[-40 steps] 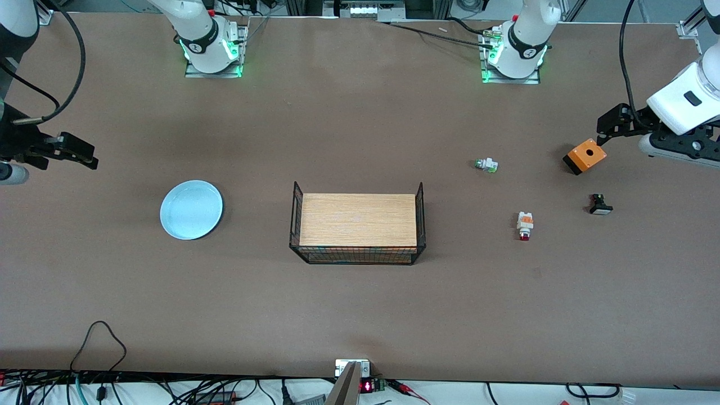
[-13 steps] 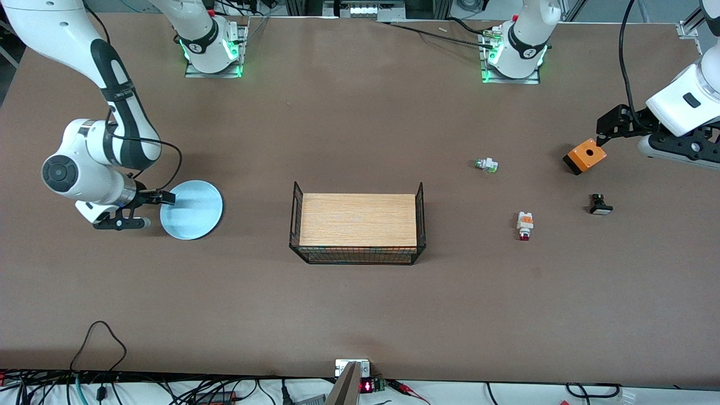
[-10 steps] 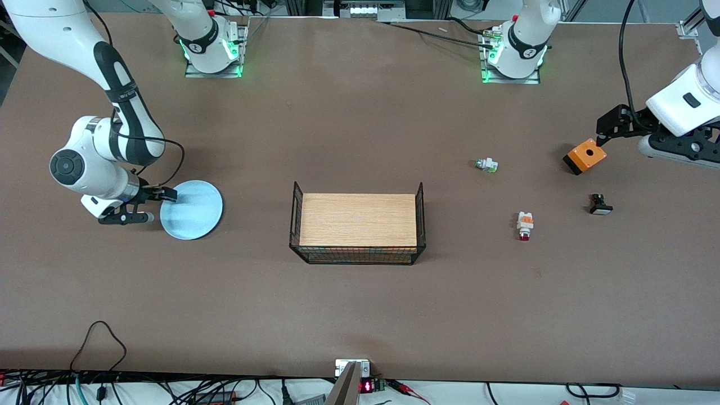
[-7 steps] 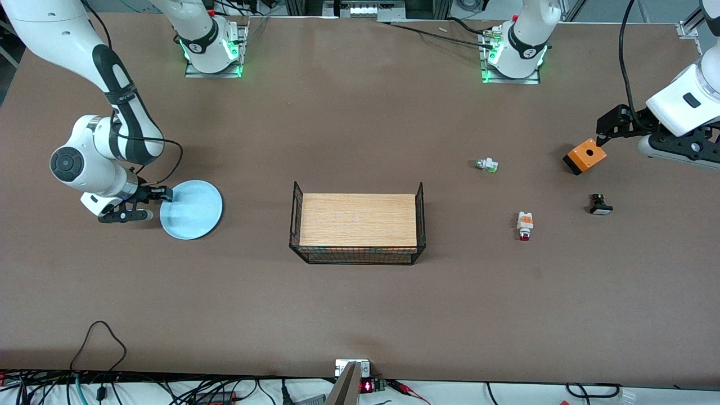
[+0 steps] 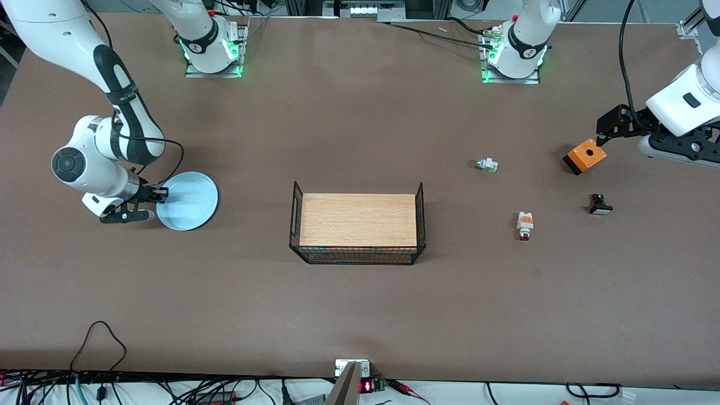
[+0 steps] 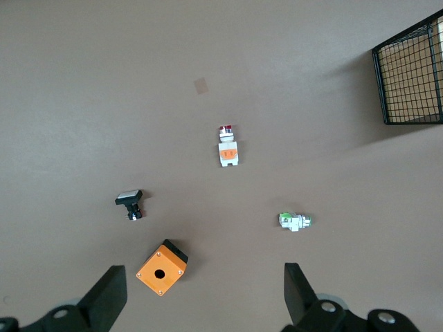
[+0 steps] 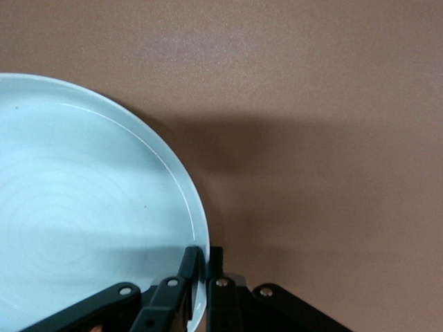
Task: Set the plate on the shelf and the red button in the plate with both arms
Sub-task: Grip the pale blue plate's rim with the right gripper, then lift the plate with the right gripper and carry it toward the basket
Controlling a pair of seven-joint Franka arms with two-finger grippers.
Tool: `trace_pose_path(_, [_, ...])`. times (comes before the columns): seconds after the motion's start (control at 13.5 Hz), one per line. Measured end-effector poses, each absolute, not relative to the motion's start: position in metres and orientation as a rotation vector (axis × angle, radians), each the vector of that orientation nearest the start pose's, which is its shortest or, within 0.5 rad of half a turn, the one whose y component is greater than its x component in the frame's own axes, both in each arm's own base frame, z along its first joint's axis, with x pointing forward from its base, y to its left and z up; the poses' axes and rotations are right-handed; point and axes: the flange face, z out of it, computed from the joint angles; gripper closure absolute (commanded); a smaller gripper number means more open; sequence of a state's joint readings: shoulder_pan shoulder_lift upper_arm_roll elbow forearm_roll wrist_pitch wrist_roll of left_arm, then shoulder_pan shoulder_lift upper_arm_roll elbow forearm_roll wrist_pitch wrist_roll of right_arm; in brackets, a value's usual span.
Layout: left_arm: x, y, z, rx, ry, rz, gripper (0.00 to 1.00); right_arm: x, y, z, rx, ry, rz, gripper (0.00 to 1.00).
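The round pale light-blue shallow plate (image 5: 187, 201) with a raised rim is toward the right arm's end of the bench, about midway between the edge with the robot bases and the edge nearest the front camera. Its surface is smooth and glossy, with faint rings in the middle. The right gripper (image 5: 159, 196) is clamped on the plate's rim; in the right wrist view its two black fingers (image 7: 188, 266) pinch the thin edge between them.

The tiny red button (image 5: 525, 225), with a white body, an orange block at one end and a red cap at the other, lies flat on the brown bench toward the left arm's end, its red cap pointing to the camera edge. The left gripper (image 5: 602, 135) hangs over the orange square box with a round hole (image 5: 585, 156), its fingers (image 6: 107, 297) wide apart; this arm waits.

Around the red button there are one white-and-green button part (image 5: 487, 165), one black part with a white cap (image 5: 599, 205) and the one orange box. One black wire rack with a wooden top (image 5: 358, 221) stands in the middle of the bench, between the plate and the red button. There are two arms, one plate, one rack and three small button parts.
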State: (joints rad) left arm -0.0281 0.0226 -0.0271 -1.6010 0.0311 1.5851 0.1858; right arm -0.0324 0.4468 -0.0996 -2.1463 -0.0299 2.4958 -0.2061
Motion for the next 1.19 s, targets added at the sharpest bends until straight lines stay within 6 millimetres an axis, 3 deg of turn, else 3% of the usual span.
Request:
trace_pose_path(0.22, [0.561,-0.027,0.599,-3.09,0.376,0.063,0.0,0.555,-0.073,0.196,-3.162,-0.167,0.232,1.0])
trace_pose_path(0.82, [0.561,-0.027,0.599,-3.09,0.376,0.063,0.0,0.585,-0.045,0.309,-3.023,-0.006,0.384,1.0])
trace_pose_path(1.19, [0.561,-0.028,0.599,-3.09,0.376,0.063,0.0,0.591,0.004,0.375,-2.909,0.218,0.51,1.0])
